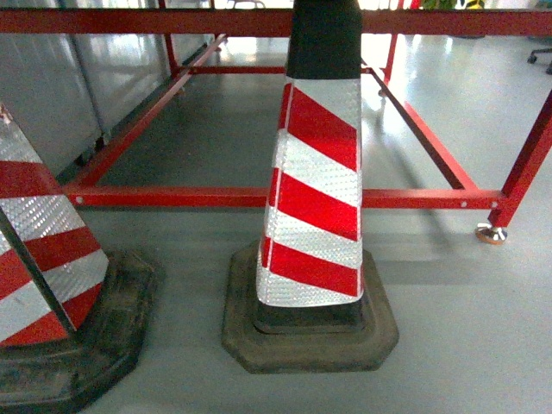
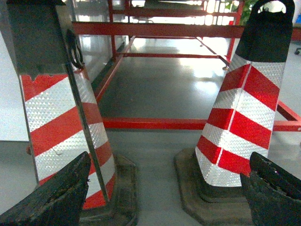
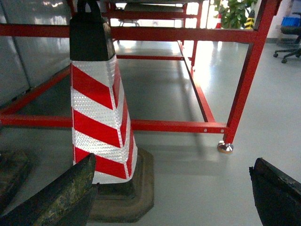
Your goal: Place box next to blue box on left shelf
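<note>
Both grippers are hanging low above the grey floor (image 1: 483,345), each spread wide and grasping nothing. In the left wrist view the left gripper (image 2: 164,197) is showing its two dark, worn fingers (image 2: 56,197) at the bottom corners, well apart, touching nothing, with bare floor between them. The right gripper (image 3: 174,197) is likewise gaping in its own view, its fingers apart and empty. A red-and-white striped cone (image 1: 315,181) on a black base is standing just ahead in the head view, a second cone (image 1: 43,250) is sitting to its left, and a red tubular frame (image 1: 216,197) is running behind both. The box and the left shelf are not showing in any view
</note>
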{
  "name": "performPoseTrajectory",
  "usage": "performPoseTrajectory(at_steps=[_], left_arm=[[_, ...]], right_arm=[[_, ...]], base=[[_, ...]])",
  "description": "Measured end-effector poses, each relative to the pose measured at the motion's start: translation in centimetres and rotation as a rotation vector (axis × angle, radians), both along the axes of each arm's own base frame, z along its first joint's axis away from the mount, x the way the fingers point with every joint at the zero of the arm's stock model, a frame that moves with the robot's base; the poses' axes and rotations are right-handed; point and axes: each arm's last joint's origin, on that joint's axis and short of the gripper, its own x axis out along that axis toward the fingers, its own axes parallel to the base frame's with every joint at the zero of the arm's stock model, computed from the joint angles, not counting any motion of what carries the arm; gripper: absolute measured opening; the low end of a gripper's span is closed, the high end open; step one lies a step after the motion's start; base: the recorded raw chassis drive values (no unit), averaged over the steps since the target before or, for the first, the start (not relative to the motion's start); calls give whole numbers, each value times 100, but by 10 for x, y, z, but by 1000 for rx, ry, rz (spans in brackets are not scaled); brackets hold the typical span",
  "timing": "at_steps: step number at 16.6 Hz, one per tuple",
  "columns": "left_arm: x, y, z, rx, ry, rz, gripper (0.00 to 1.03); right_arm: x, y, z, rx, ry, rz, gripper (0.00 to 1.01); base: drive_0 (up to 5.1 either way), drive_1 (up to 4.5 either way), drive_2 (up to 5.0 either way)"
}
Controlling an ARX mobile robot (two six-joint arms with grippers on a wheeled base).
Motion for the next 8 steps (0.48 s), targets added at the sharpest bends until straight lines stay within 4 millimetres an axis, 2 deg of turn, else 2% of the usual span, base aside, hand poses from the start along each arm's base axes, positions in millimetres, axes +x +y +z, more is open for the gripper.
performPoseTrajectory(at_steps=[8], left_arm=[[0, 0, 0, 0, 0, 0, 98]], right_arm=[[0, 0, 0, 0, 0, 0, 98]], base=[[0, 0, 0]])
